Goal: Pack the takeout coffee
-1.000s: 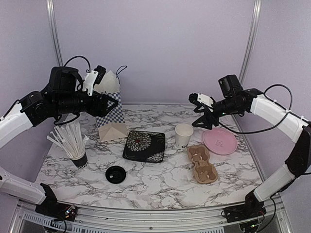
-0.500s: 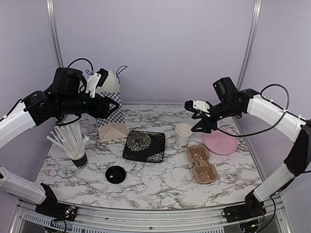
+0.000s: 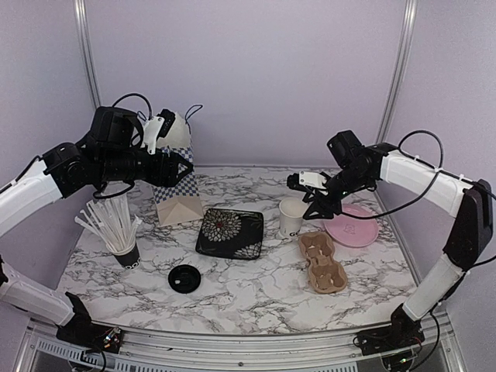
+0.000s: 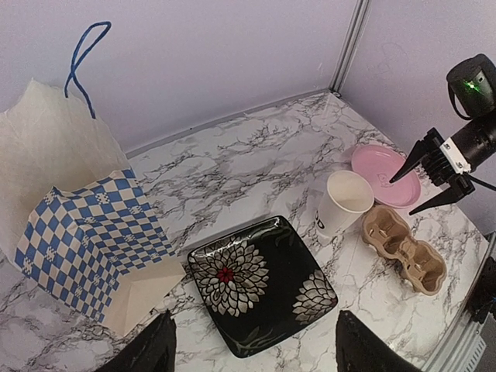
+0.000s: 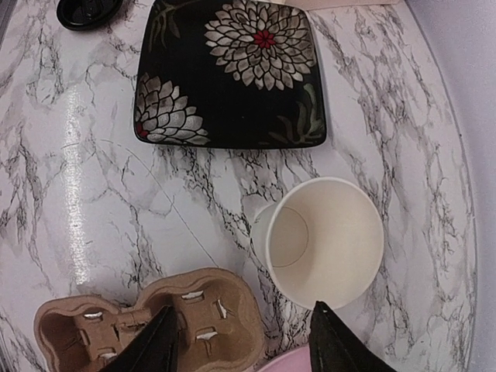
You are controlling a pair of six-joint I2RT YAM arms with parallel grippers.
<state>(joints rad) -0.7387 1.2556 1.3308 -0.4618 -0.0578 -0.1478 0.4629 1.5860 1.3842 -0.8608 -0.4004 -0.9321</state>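
Observation:
The takeout coffee cup [image 3: 292, 217] stands upright, white and without its lid, between the black flowered plate and the pink plate. From above, the cup [image 5: 325, 240] shows an empty inside. Its black lid [image 3: 184, 277] lies apart near the front left, and is also seen at the top edge as lid [image 5: 85, 12]. My right gripper [image 3: 304, 198] hovers just right of and above the cup, open, with nothing between its fingers [image 5: 151, 345]. My left gripper [image 3: 184, 172] is open high over the back left, in front of the checked bag, holding nothing.
A blue-checked paper bag [image 3: 175, 174] stands at the back left with a tan flap before it. The black flowered plate [image 3: 230, 232], a brown cup carrier [image 3: 322, 262], a pink plate [image 3: 353, 225] and a black cup of white straws [image 3: 122, 246] share the table.
My right arm has swung left and down toward the white cup, and its jaws have narrowed somewhat. The left arm has barely moved.

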